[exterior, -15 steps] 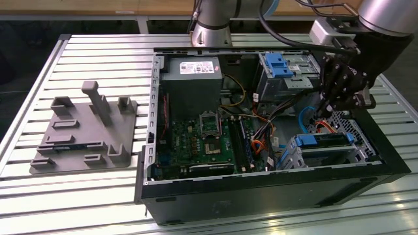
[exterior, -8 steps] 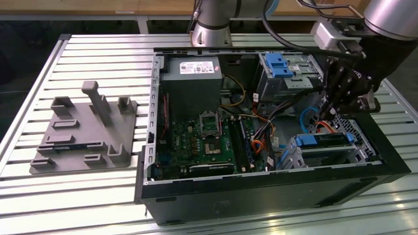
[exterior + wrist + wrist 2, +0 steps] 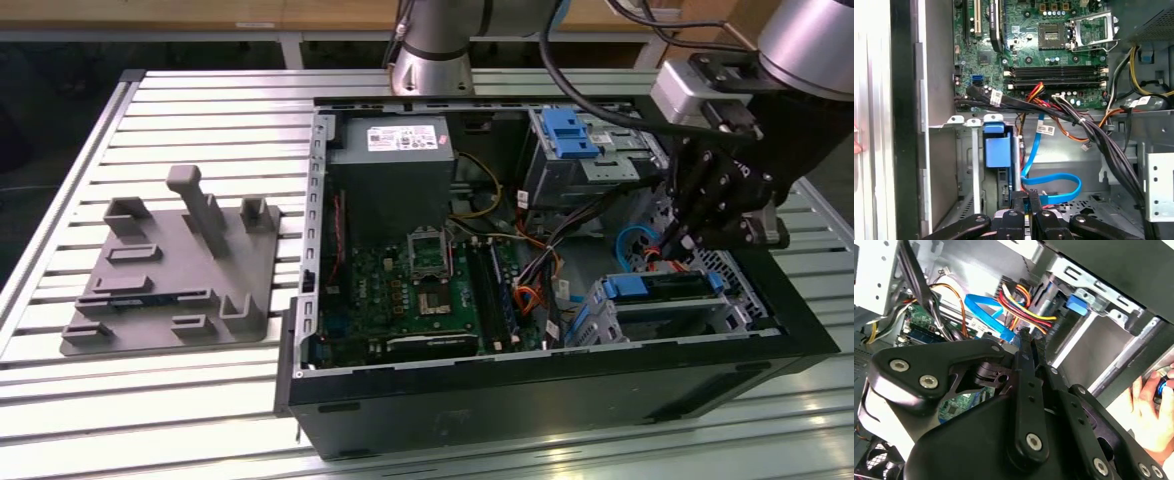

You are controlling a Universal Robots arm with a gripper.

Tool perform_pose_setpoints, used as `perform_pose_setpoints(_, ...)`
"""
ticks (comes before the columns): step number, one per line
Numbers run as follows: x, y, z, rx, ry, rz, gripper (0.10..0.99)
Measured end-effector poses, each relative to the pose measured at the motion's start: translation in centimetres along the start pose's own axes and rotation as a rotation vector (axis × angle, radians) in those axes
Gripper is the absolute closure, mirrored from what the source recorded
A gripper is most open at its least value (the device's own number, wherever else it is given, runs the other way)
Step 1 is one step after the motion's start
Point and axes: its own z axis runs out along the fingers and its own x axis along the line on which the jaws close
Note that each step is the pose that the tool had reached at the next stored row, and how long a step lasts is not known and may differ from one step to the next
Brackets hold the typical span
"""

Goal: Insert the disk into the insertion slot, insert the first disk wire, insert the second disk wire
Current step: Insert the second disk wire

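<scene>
Reaching down into the open computer case (image 3: 534, 400), I have my end effector (image 3: 694, 235) low at the right side of the exterior view, just above the disk (image 3: 661, 288). The disk already sits inside the insertion slot (image 3: 641, 315) at the lower right of that frame, its blue caddy edge showing along the top of the grey cage. In the first wrist view my fingers (image 3: 1026, 212) stand close together at the bottom centre, pinched on something thin where the flat blue cable (image 3: 1054, 182) curls past them; I judge them closed on that cable's end, though the connector itself is hidden behind the finger links. The same blue cable shows in the second wrist view (image 3: 986, 315), running up toward the bundle of red, yellow and black power wires (image 3: 1024, 302) at the top centre.

I judge the cable light and floppy, so it will bend if held far from its end; the stiff plastic plug is the place to grip, squarely, since a tilted plug would jam or bend against the socket. The disk is rigid and heavier, best held by its caddy rather than its label face.

A person's hand (image 3: 1149, 412) rests at the right edge of the second wrist view, outside the case wall.
</scene>
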Motion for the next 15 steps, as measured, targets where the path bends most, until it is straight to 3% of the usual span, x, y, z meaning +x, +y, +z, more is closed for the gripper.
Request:
perform_pose_setpoints(4,0.83,-0.05,0.15,-0.002,-0.0318,0.0,0.925)
perform_pose_setpoints(5,0.91,-0.05,0.17,-0.002,-0.0348,0.0,0.925)
perform_pose_setpoints(15,1.11,-0.06,0.25,-0.002,-0.0348,-0.001,0.925)
